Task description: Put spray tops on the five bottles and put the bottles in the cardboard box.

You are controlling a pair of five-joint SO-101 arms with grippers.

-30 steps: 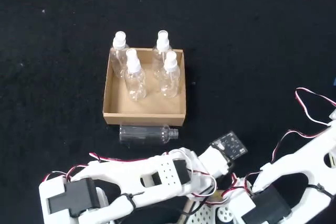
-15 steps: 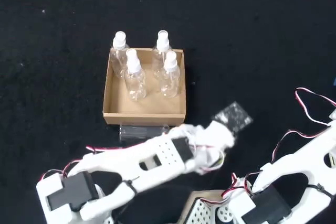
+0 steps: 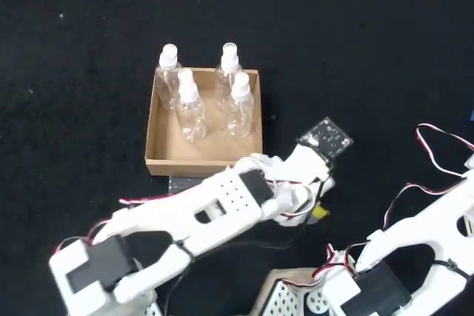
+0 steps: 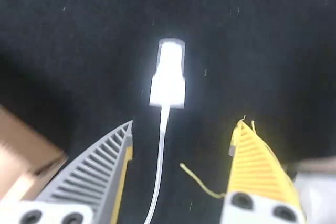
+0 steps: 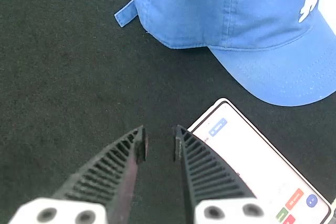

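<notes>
Left wrist view: left hand (image 4: 184, 129) spread wide, one grey finger and one yellow, clamped on nothing. Hangs just above a loose spray top (image 4: 168, 74) lying on the black desk (image 4: 273, 35), thin tube trailing back between the fingers. Corner of the cardboard box (image 4: 21, 156) just beside the grey finger.

Right wrist view: right hand (image 5: 158, 135) with fingers almost together, gripping nothing, well apart from the work, above bare desk near a blue cap (image 5: 236, 24) and a phone (image 5: 257, 166).

High view for the tally: four bottles (image 3: 189, 105) capped and standing upright inside the box. Fifth bottle (image 3: 178, 181) on its side on the desk, just in front of the box's near wall, mostly under the left arm (image 3: 215, 216), neck hidden.

Judged about four-fifths done. Left to do, by the look of it: pick up the loose top, fit it on the lying bottle, stand that bottle in the box's free front half.

Wrist view good for the top and its tube between the fingers; high view good for the count in the box and the lying bottle.
</notes>
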